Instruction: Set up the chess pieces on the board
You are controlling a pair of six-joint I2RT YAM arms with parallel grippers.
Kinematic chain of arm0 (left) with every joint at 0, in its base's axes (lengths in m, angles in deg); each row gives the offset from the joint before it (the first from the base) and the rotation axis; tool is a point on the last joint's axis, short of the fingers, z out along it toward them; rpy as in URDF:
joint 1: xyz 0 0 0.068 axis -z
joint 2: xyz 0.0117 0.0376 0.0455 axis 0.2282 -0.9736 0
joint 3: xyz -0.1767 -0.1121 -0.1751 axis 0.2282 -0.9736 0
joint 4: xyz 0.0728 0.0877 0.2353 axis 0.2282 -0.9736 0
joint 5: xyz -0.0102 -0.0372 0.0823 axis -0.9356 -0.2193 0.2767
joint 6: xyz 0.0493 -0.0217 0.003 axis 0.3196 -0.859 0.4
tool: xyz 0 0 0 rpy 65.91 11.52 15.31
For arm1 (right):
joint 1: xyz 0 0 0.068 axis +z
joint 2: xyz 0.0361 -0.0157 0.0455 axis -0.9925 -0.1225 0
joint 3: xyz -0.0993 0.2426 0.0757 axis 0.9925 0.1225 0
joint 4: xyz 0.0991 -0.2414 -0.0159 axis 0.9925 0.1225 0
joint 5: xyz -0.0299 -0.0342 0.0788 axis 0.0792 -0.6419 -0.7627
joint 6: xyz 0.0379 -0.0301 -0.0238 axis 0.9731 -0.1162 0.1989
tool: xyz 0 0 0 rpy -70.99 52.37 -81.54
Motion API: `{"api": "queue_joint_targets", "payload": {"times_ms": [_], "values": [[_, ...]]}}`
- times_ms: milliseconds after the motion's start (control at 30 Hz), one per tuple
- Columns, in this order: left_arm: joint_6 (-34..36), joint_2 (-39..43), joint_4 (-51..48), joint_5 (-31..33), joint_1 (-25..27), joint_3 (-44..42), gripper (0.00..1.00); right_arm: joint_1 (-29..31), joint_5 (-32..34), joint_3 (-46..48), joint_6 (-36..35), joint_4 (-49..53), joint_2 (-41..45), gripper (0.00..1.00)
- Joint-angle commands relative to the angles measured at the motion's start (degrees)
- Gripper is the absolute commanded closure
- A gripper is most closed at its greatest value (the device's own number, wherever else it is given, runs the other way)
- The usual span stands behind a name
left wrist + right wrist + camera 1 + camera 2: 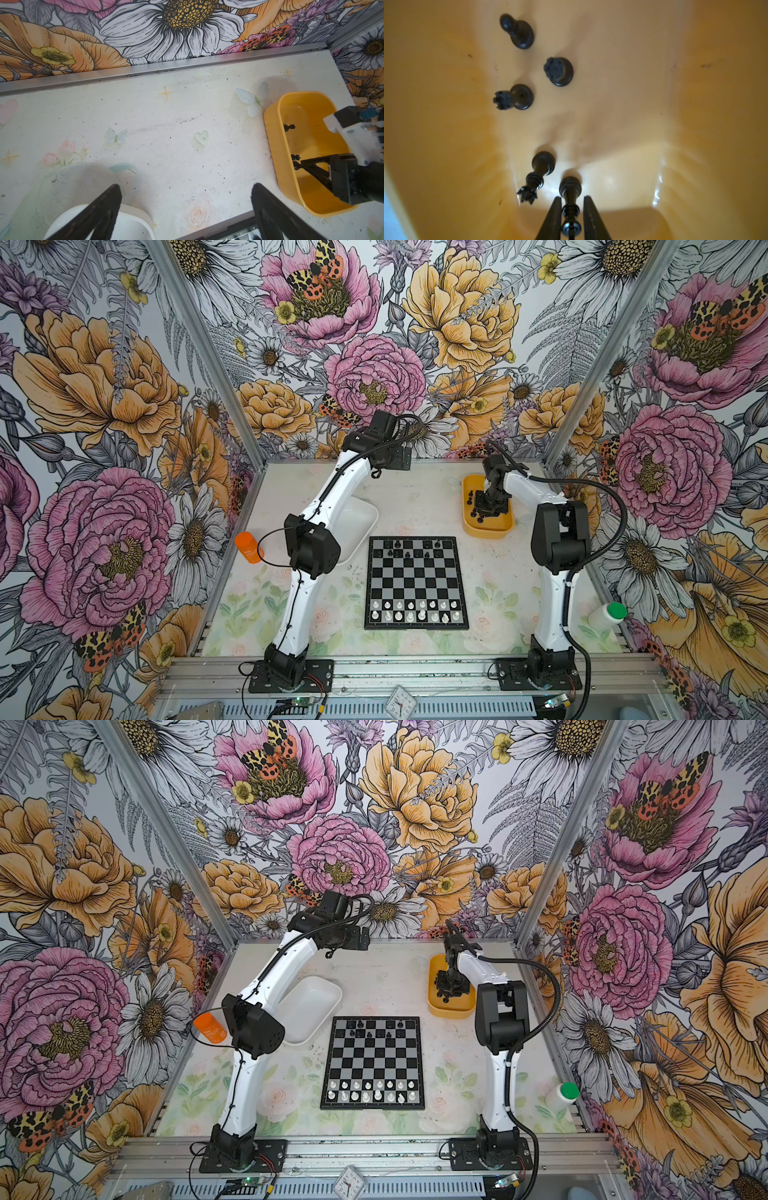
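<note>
Right hand (572, 198) points down into the yellow oblong plastic tub (675, 104), narrow astride a tall glossy black plastic chessman (569, 186); whether it grips, I cannot tell; left hand (187, 187) wide above the tabletop (166, 124).

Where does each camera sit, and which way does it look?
Both top views: high over the near edge, looking down on the board; the left arm and the right arm show whole.
Left wrist: raised, looking down past the open left gripper at the far part of the table.
Right wrist: inside the yellow tub, facing its floor; the right gripper flanks a black piece.
Shared: the left wrist view also shows that tub and the right gripper.
</note>
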Motion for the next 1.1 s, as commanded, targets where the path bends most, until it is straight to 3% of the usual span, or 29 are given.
{"api": "queue_joint_targets", "payload": {"times_ms": [0,700,1067], "values": [[0.1,2.6,1.2,0.7,-0.7,-0.6,0.01,0.2,-0.8,-0.8,-0.2,-0.8,-1.0,0.79],[0.6,4.0,1.2,0.2,-2.5,-2.8,0.01,0.9,0.1,-0.9,0.7,-0.4,1.3,0.84],[-0.5,10.8,4.2,1.1,-7.1,-10.9,0.01,1.8,3.7,-1.9,0.0,2.3,5.6,0.85]]}}
